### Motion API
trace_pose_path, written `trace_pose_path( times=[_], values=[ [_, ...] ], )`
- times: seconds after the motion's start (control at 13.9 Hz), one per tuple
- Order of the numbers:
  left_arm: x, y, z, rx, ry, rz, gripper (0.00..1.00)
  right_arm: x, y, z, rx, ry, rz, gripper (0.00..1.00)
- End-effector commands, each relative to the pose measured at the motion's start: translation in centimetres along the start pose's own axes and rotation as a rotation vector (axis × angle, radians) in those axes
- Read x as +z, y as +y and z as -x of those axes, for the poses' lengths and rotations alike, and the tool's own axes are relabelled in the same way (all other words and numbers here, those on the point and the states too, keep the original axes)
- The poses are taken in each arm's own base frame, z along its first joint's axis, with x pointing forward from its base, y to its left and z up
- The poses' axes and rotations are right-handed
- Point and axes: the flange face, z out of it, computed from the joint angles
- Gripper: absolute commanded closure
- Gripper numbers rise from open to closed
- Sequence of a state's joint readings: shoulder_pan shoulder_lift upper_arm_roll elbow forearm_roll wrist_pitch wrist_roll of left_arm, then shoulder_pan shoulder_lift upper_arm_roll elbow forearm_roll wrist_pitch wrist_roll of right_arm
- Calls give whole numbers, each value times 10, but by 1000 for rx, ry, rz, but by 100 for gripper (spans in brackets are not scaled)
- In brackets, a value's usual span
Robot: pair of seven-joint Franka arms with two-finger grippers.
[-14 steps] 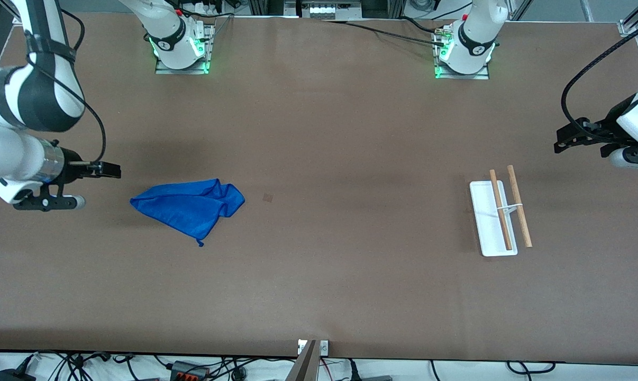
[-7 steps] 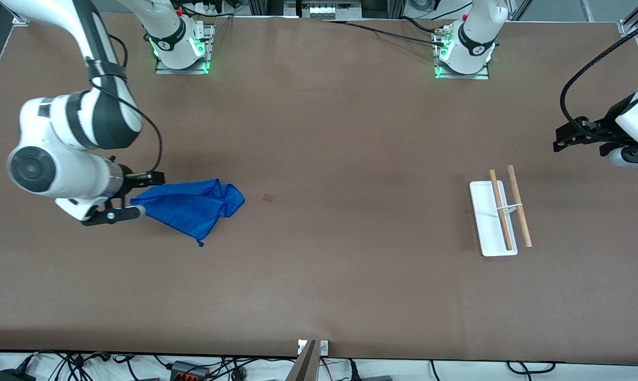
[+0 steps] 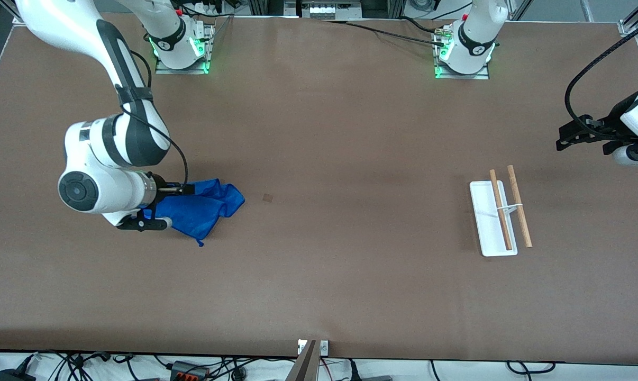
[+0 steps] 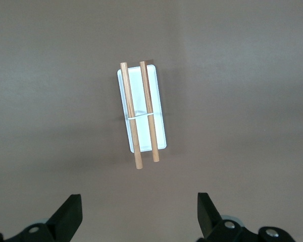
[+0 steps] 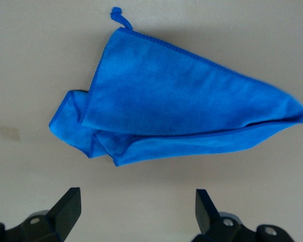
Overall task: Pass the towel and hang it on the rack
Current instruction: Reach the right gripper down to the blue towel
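The right gripper (image 3: pixel 163 206), its fingers spread wide and holding nothing, hovered over the towel (image 3: pixel 202 207) at the middle left of the frame. The towel lay crumpled flat on the table (image 3: pixel 319 275); it looked soft and light, so a pinch at its pointed corner seemed best. The left gripper (image 3: pixel 583 138) waited with fingers apart above the rack (image 3: pixel 489 225) at the right.

**Cloth, wood and matt board**

Under the right claw (image 3: pixel 160 206) lies the royal-blue fuzzy microfibre towel (image 3: pixel 202 209), soft and matt. Below the left claw (image 4: pixel 139 219), the rack (image 4: pixel 141 113) pairs a smooth white plastic-looking base with light-brown wooden rods. The brown counter (image 3: pixel 351 275) looks matt.
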State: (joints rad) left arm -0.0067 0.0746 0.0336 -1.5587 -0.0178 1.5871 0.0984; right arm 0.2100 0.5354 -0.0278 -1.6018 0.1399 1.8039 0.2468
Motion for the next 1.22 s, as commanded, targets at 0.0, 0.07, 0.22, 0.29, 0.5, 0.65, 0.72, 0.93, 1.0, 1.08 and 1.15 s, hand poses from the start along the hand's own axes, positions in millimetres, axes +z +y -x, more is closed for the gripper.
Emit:
trace_pose_path(
  times=[0.0, 0.07, 0.22, 0.29, 0.5, 0.65, 0.72, 0.93, 1.0, 1.08, 1.15],
  values=[
    [-6, -1, -2, 1, -5, 12, 0, 36, 1, -17, 208, -37, -78, 0],
    [-7, 2, -2, 6, -3, 11, 0, 45, 0, -18, 265, -46, -101, 0],
    [-6, 3, -2, 6, -5, 11, 0, 61, 2, -16, 343, -62, -127, 0],
    [-6, 2, -2, 6, -5, 10, 0, 74, 4, -13, 370, -81, -153, 0],
    [-7, -1, -2, 24, -3, 12, 0, 99, 15, -11, 423, -104, -193, 0],
    [-7, -1, -2, 32, -3, 12, 0, 109, 16, -6, 427, -124, -182, 4],
    [-7, -1, -2, 30, -3, 12, 0, 112, 20, -5, 434, -134, -180, 15],
    [-7, 0, -2, 30, -3, 12, 0, 112, 25, 1, 437, -166, -174, 41],
    [-7, 1, -2, 30, -3, 11, 0, 112, 26, 1, 438, -166, -175, 46],
    [-7, 2, -2, 32, -3, 11, 0, 112, 25, 1, 437, -168, -174, 46],
    [-7, 1, -2, 30, -3, 11, 0, 112, 23, 2, 434, -167, -174, 51]
  ],
)
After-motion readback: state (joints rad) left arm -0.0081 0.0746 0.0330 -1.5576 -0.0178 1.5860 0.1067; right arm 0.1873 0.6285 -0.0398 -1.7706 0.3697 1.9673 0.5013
